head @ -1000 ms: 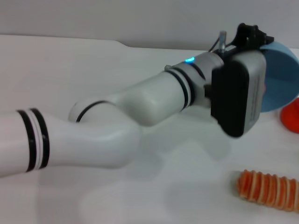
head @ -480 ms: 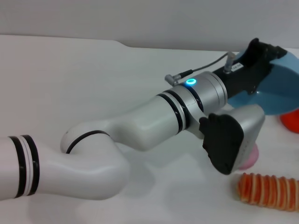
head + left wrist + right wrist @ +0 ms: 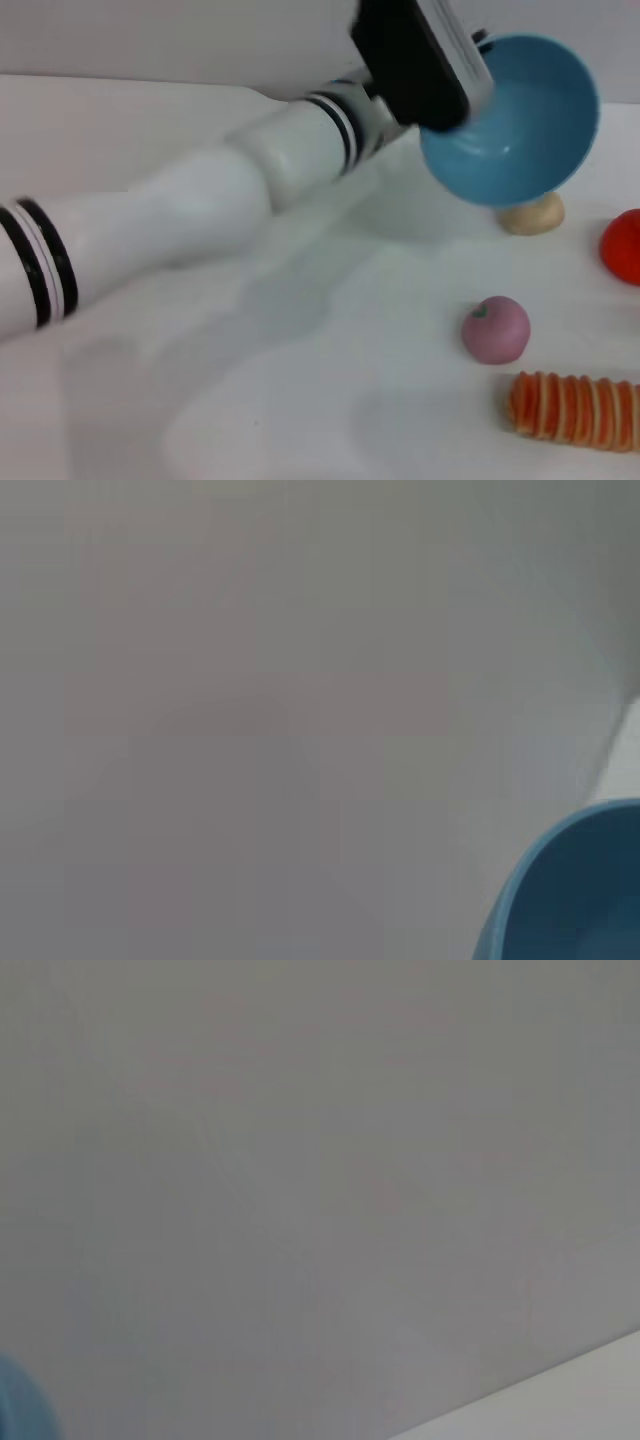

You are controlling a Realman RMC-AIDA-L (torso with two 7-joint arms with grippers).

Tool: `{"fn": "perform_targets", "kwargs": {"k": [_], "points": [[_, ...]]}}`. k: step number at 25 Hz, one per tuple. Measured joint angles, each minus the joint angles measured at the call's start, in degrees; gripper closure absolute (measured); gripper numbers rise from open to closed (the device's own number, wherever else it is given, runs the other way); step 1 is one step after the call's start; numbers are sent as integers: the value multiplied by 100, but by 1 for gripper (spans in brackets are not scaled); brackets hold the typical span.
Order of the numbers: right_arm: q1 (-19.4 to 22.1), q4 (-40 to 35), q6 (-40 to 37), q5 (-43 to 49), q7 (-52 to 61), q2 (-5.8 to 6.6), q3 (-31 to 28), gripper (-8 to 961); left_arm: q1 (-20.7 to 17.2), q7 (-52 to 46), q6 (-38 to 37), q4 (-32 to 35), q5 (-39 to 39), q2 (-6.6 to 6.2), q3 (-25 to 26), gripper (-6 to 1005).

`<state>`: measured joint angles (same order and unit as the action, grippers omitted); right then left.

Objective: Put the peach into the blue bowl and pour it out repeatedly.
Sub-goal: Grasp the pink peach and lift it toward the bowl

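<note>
The blue bowl point(image 3: 515, 120) is held up off the white table point(image 3: 250, 400), tipped on its side with its empty inside facing me. My left gripper point(image 3: 462, 98) grips it at the rim on its left side, and the arm reaches in from the left. Part of the bowl's rim also shows in the left wrist view point(image 3: 565, 890). The peach point(image 3: 495, 329) lies on the table below the bowl, pink-mauve, with its stem spot up. My right gripper is out of view.
A beige lumpy round thing point(image 3: 533, 213) lies under the bowl's lower edge. A bright red fruit point(image 3: 624, 247) sits at the right edge. An orange ridged item point(image 3: 575, 408) lies in front of the peach. A blue sliver point(image 3: 15, 1408) shows in the right wrist view.
My left arm has swung across, turning the bowl so that its opening faces me. The peach, earlier hidden by the gripper, now lies in plain sight on the table.
</note>
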<state>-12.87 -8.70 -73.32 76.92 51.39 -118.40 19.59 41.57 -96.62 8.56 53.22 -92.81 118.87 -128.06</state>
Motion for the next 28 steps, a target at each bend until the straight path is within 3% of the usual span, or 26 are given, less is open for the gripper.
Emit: {"fn": "perform_targets", "kwargs": {"k": [4, 8, 11, 14, 20, 21, 28], "points": [[-47, -393, 36, 349, 575, 2, 58, 534, 112, -176, -1464, -375, 447, -47, 954, 1000], [-62, -894, 15, 760, 1284, 2, 61, 538, 238, -1210, -2707, -915, 307, -103, 1817, 1001], [-152, -1489, 19, 1494, 1993, 2, 62, 541, 436, -2256, -3714, -1257, -374, -127, 2345, 1001], [-307, -2071, 2, 2219, 2744, -3, 61, 544, 530, -3529, -4479, -1309, -1658, -113, 2731, 1001], [-691, -3740, -542, 4267, 4915, 4, 229, 550, 425, -4104, -4599, -1306, -2099, -103, 3083, 1002], [-872, -4251, -936, 5068, 5650, 28, 353, 551, 418, -4112, -4598, -1330, -2106, -103, 3136, 1002], [-1438, -4303, -1663, 5895, 6335, 88, 701, 557, 413, -4168, -4358, -1536, -2130, -80, 3238, 1000]]}}
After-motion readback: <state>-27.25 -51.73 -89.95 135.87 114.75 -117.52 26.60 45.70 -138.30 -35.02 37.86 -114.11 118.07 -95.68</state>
